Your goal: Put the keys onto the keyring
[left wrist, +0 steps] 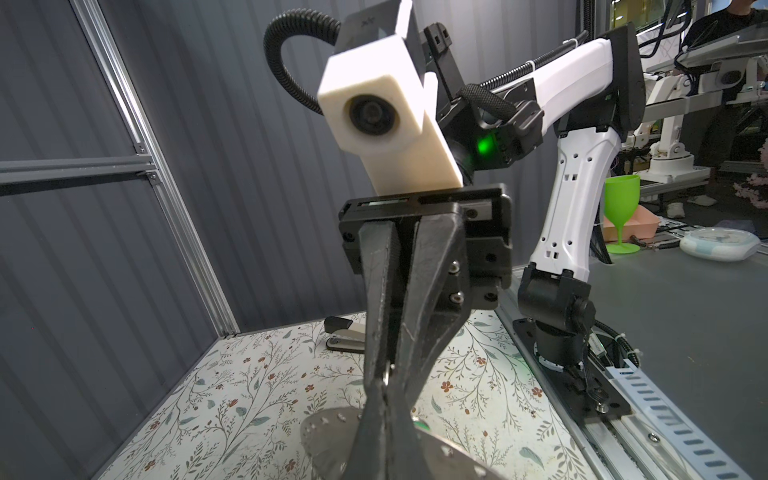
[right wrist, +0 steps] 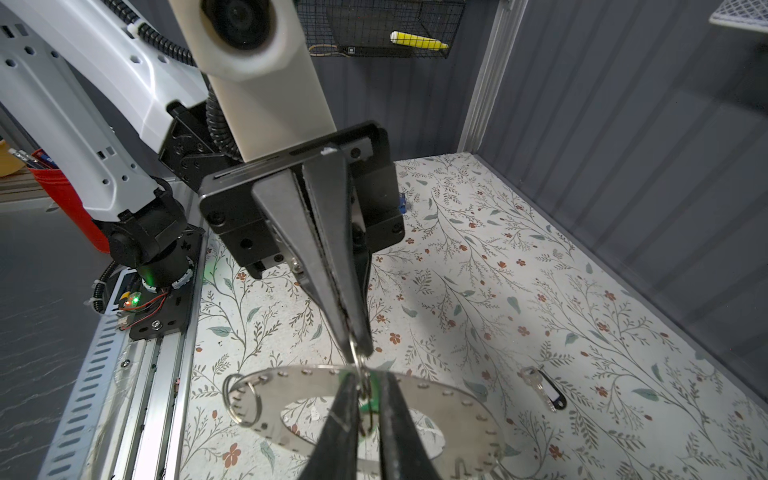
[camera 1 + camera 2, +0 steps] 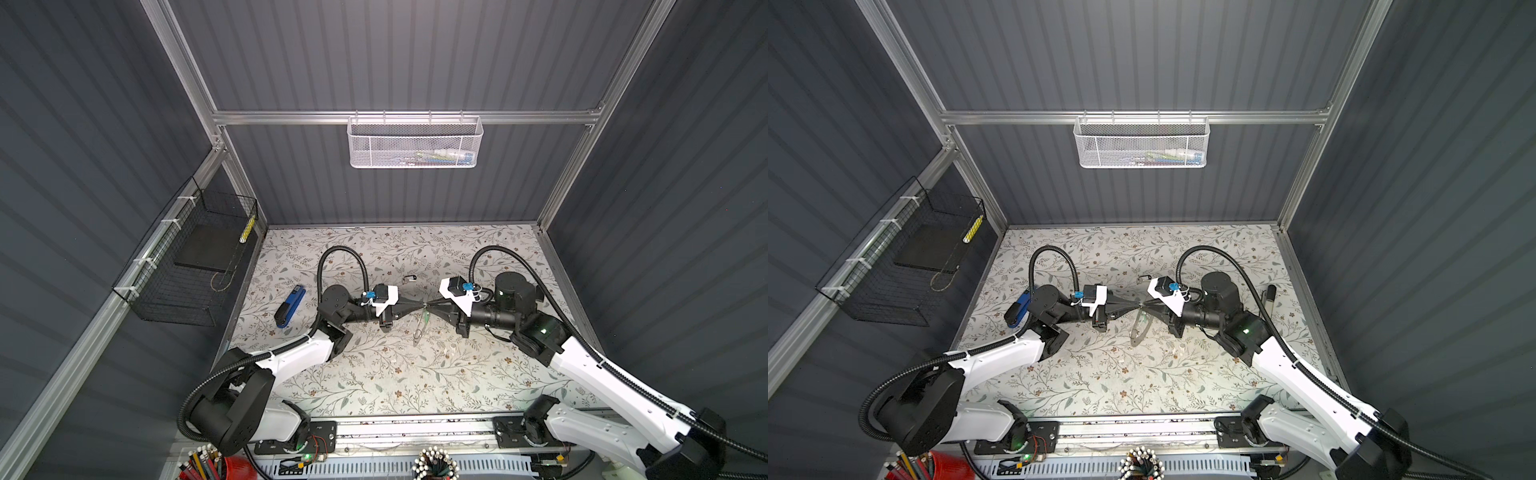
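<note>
The keyring (image 3: 417, 330), that flat grey disc with holes round its rim, is up off the table (image 3: 374, 374). It hangs tilted just below dead centre in both top views, right under the spot where the two arms meet nose to nose. The green-tagged key (image 2: 374, 380) is in the thick of it, its tag tight against the disc's rim.

Left gripper (image 2: 358, 347): jaws pressed together, pinching the thin wire split ring (image 2: 356, 353) that runs down to the rim. Right gripper (image 2: 369, 386): jaws drawn in to a narrow slit with the green tag and that wire between them. Whether they actually bite, I can't tell.

Has the wire gone through a hole? Can't tell that either, because the fingers cover the joint. So call the green key mid-threading at best.

The black-headed key (image 3: 409, 279) lies flat on the table just above centre in both top views, clear of both arms, so that one is all to do. The blue stapler (image 3: 289, 307), out at centre left, is out of play.
</note>
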You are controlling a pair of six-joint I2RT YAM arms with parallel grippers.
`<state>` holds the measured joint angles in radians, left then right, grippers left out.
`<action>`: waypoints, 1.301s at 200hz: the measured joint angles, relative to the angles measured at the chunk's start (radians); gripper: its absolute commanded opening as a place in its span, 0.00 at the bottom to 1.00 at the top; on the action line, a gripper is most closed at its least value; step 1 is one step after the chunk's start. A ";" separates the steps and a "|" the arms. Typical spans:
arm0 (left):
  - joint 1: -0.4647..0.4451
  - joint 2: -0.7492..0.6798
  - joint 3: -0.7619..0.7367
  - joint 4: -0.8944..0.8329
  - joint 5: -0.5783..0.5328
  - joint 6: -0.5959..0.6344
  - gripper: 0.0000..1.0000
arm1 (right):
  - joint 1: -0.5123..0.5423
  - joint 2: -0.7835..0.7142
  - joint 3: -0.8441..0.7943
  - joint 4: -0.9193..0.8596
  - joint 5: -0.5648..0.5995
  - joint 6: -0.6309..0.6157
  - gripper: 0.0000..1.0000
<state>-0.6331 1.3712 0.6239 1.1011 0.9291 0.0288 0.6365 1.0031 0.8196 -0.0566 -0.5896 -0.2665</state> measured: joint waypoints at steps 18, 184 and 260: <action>0.003 0.000 0.000 0.000 0.000 -0.005 0.00 | 0.000 0.004 0.000 0.005 -0.006 -0.004 0.01; -0.061 -0.195 0.344 -1.216 -0.269 0.852 0.28 | 0.001 0.207 0.370 -0.632 0.042 -0.080 0.00; -0.108 -0.199 0.344 -1.265 -0.319 0.870 0.31 | 0.022 0.249 0.413 -0.692 0.042 -0.037 0.00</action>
<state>-0.7414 1.1721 0.9680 -0.1642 0.6106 0.8986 0.6582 1.2526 1.2327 -0.7490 -0.5476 -0.3038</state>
